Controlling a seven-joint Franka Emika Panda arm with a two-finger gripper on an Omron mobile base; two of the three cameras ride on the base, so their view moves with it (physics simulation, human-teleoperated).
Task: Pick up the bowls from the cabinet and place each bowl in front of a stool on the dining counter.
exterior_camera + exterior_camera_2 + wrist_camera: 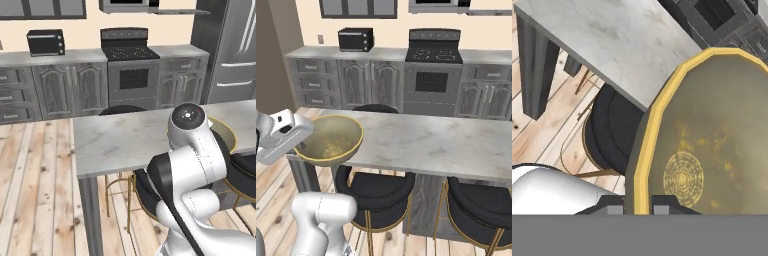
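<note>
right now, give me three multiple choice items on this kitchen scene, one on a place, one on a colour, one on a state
1. Where is the bowl?
A. at the near edge of the dining counter, above a stool
B. on the stove
C. on the floor

2. What colour is the bowl's rim?
A. blue
B. golden
C. red

3. How does the gripper stand?
A. wide open, away from the bowl
B. shut on the bowl's rim
C. shut on a spoon

Answers: 1 A, the right base view shows it over the counter edge and the black seat. 2 B, the hand view shows a yellow-gold edge. 3 B, the fingertips sit either side of the rim.
</note>
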